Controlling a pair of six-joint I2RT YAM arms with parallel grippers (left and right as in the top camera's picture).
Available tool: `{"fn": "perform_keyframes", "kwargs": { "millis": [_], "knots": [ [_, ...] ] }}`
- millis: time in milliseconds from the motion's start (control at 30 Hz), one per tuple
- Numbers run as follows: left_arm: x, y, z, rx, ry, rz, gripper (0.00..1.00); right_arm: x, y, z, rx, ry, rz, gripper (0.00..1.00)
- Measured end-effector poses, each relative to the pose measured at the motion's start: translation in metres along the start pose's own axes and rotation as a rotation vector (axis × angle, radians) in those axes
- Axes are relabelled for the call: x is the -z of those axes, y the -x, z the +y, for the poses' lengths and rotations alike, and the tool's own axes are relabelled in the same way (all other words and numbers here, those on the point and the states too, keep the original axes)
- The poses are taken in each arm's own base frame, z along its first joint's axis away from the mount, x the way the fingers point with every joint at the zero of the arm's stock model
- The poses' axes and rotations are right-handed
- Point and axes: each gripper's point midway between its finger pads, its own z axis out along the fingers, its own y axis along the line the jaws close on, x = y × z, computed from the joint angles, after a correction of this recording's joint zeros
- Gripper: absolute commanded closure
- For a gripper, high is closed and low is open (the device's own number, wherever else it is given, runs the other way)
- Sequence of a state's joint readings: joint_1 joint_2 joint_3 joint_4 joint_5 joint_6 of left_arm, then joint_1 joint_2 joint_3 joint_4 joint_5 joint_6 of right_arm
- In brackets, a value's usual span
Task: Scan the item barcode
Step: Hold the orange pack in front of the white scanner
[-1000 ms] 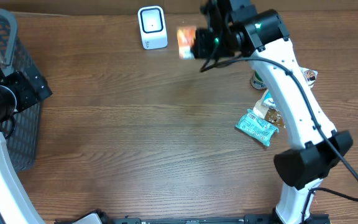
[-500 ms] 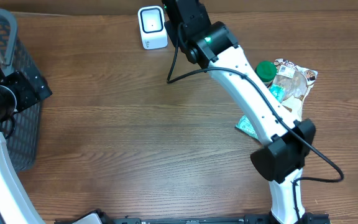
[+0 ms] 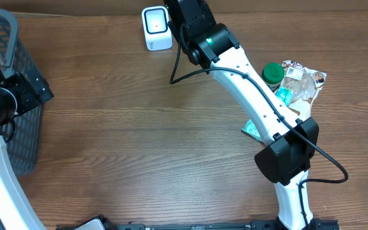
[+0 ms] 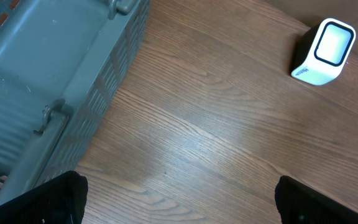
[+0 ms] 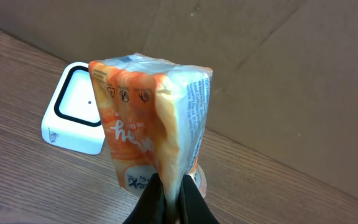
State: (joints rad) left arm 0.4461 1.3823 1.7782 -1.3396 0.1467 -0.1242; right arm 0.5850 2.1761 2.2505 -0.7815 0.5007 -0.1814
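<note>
Right wrist shows the right gripper (image 5: 169, 200) clamped on a crinkled orange-and-white packet (image 5: 148, 124) with printed lettering, held just beside the white scanner (image 5: 73, 115). The left gripper (image 4: 179, 204) gapes wide near the basket (image 4: 42, 74).

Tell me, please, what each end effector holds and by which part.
The right end effector pinches the orange packet by the edge at its lower end. The left end effector is open and holds nothing.

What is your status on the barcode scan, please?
Right tool shut on orange packet, held beside scanner. Left tool open, empty, by basket. Nothing between packet and scanner.
</note>
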Motion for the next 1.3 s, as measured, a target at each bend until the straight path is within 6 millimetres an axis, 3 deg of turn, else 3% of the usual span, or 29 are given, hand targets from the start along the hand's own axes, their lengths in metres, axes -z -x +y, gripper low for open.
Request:
{"fn": "perform_keyframes", "kwargs": {
  "millis": [300, 500, 800, 1067, 1300],
  "knots": [
    [0.0, 0.0, 0.0, 0.0, 0.0, 0.0, 0.0, -0.001, 0.017, -0.001, -0.023, -0.006, -0.069, 0.96],
    [0.0, 0.0, 0.0, 0.0, 0.0, 0.0, 0.01, -0.014, 0.021, 0.005, 0.033, -0.012, -0.097, 0.96],
    [0.0, 0.0, 0.0, 0.0, 0.0, 0.0, 0.0, -0.059, 0.011, 0.03, 0.192, -0.027, -0.123, 0.96],
    [0.0, 0.0, 0.0, 0.0, 0.0, 0.0, 0.0, -0.092, 0.02, 0.046, 0.355, -0.082, -0.234, 0.96],
    [0.0, 0.0, 0.0, 0.0, 0.0, 0.0, 0.01, -0.132, -0.004, 0.073, 0.541, -0.095, -0.245, 0.96]
  ]
}}
